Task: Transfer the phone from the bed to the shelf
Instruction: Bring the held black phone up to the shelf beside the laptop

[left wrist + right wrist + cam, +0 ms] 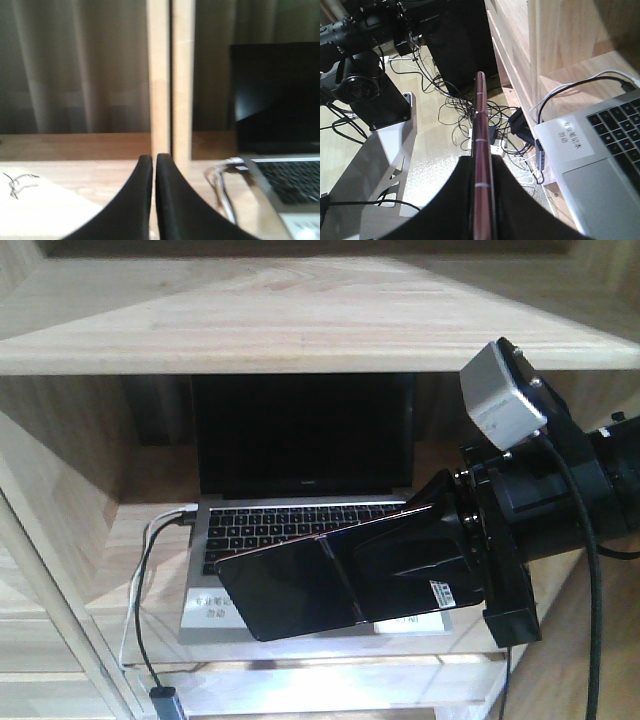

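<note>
One phone [290, 590], glossy black, clamped at its sticker end between the two black fingers [420, 545] of the right gripper [375, 560]; held in the air, tilted, in front of the shelf [300, 330] compartment housing one open silver laptop [290, 525], touching no board. One small white sticker [443, 592] near the gripped end. One silver camera block [500, 390] atop that wrist. Through the right wrist view, same phone [480, 110] edge-on, a single thin pinkish strip running up from between the two fingers [445, 210] of the right gripper [480, 160], over the floor just beside the shelf [570, 40] front, laptop [605, 165] off to the right. Left gripper [154, 159] empty, its two fingers [175, 200] pressed together with only a hairline slit, facing two pale wooden uprights [160, 75] standing side by side, laptop [275, 100] to their right. Two cables [148, 560], one white and one black, at the laptop's left side. Two white printed cards [212, 605] on the palm rest
</note>
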Controlling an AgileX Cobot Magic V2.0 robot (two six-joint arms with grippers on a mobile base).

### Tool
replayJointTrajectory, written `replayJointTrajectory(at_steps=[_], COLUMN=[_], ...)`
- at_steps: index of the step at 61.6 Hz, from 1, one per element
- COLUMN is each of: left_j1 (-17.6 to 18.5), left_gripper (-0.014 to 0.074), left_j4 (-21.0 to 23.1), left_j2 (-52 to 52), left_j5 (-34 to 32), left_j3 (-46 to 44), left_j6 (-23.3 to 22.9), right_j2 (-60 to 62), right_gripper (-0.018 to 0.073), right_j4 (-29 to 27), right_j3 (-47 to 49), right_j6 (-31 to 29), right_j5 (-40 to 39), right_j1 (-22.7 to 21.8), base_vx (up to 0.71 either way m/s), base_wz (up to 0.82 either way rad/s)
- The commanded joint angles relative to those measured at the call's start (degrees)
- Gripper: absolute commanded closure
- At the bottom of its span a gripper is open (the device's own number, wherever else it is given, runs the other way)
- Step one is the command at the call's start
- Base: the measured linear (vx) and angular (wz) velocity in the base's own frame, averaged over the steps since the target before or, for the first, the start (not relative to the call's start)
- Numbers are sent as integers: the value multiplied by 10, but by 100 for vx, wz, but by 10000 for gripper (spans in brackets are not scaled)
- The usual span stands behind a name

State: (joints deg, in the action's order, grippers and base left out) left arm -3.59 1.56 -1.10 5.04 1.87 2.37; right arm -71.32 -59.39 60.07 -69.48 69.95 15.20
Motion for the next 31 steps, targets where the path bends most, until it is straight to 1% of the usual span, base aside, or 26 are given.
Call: replayJointTrajectory(at_steps=[1,31], left_j1=[4,4], left_gripper=[595,595], left_j4=[6,6], left_j2=[-4,-4], left_j5=[-41,-41], left_j3=[-14,-14], left_j6=[-5,-5], right_j2=[16,16], right_gripper=[561,561], right_j4=[-51,-51], right_j3=[16,16], right_j6=[1,1], right_j5=[37,38], right_j1=[1,1], base_vx=[10,3], base_wz=[7,2])
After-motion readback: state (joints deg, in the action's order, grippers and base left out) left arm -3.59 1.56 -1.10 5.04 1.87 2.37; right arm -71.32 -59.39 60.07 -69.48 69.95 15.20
